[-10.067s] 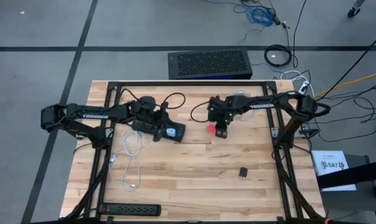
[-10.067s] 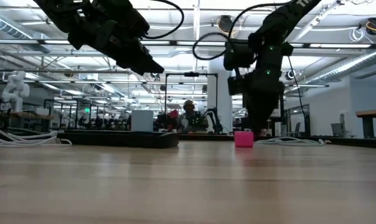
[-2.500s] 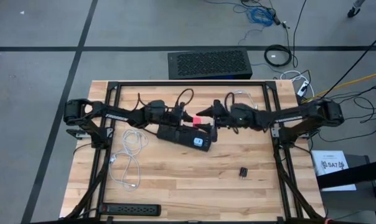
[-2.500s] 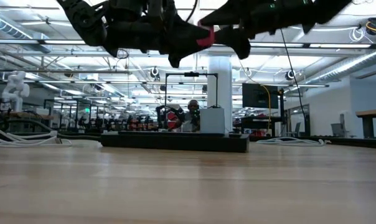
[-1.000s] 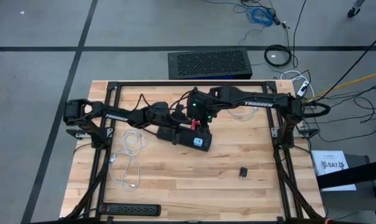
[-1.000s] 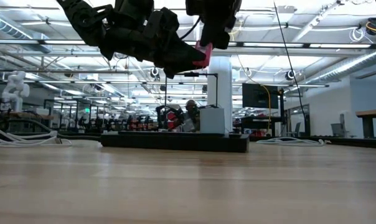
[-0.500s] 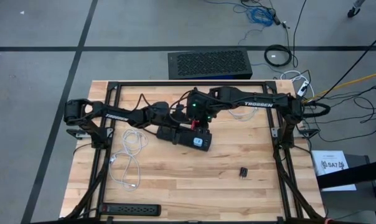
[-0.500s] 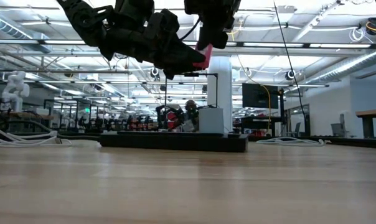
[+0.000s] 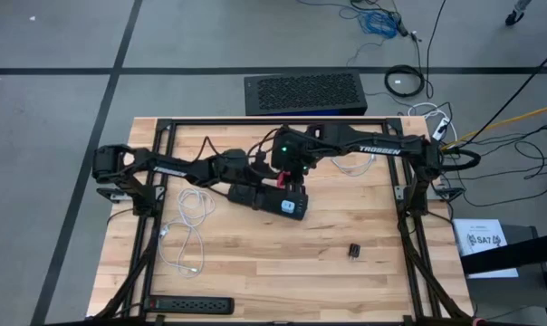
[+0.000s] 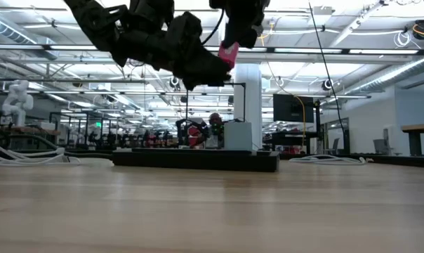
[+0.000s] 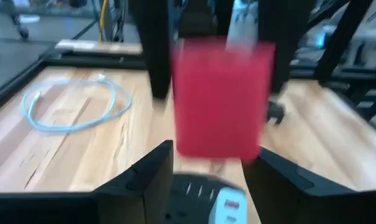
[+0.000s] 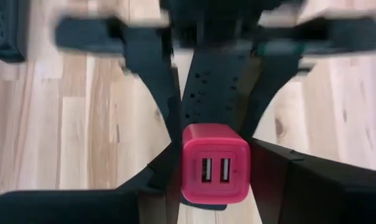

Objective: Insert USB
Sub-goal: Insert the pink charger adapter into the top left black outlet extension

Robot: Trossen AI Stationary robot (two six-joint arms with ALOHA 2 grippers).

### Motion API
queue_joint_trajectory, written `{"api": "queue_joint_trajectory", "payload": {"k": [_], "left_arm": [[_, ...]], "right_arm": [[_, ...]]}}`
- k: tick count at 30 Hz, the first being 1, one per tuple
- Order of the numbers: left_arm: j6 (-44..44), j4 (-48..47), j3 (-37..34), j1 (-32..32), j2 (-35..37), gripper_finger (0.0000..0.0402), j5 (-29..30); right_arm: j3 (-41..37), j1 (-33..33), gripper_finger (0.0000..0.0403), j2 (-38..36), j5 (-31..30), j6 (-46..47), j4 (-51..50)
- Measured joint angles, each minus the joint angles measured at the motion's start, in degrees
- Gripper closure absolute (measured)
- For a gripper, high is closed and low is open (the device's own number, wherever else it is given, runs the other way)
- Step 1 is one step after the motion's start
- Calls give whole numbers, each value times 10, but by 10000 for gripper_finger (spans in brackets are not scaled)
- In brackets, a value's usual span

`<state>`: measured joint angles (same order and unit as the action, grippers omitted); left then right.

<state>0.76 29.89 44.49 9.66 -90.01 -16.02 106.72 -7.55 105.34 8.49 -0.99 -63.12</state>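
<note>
While the right tool (image 12: 216,186) is clenched on the pink charger (image 12: 215,163), it holds that block up in the air above the middle of the wooden surface (image 9: 346,290), its 2 USB slots facing the right wrist camera. Seen from the left wrist, the charger (image 11: 220,96) hangs between the left tool's 2 dark fingers (image 11: 152,174) without touching them, so the left tool (image 11: 206,171) stands released around it. From above, both tools meet over the black power strip (image 9: 272,199), which lies flat on the surface just below them, and the charger (image 9: 279,177) shows as a small red spot at that meeting point. At surface height, the charger (image 10: 229,53) sits high above the power strip (image 10: 198,160). A white cable (image 9: 185,231) lies coiled on the left side, a second black power strip (image 9: 190,306) rests near the front edge, and a small black plug (image 9: 355,250) lies apart on the right.
</note>
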Motion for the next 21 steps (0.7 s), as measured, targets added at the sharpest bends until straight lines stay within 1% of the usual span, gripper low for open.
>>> {"api": "queue_joint_trajectory", "payload": {"k": [2, 7, 10, 12, 15, 17, 21], "left_arm": [[-6, -12, 0, 0, -1, 205, 4], [-24, -59, 0, 1, 1, 202, 41], [-56, -126, -1, 1, 31, 205, 83], [-78, -191, -1, 1, 65, 213, 98], [-102, -309, -1, 1, 127, 236, 133], [-102, -389, -1, 1, 167, 259, 164], [-61, -520, -1, 1, 216, 320, 225]], "right_arm": [[13, 0, 287, 0, -10, 3, -9], [26, -2, 287, 0, -25, 13, -17], [26, -4, 287, 0, -26, 18, -20], [26, -4, 287, 0, -26, 18, -20], [26, -6, 287, 0, -25, 18, -18], [19, -7, 287, -1, -25, 18, -9], [-7, -12, 287, 0, -25, 22, 18]]}}
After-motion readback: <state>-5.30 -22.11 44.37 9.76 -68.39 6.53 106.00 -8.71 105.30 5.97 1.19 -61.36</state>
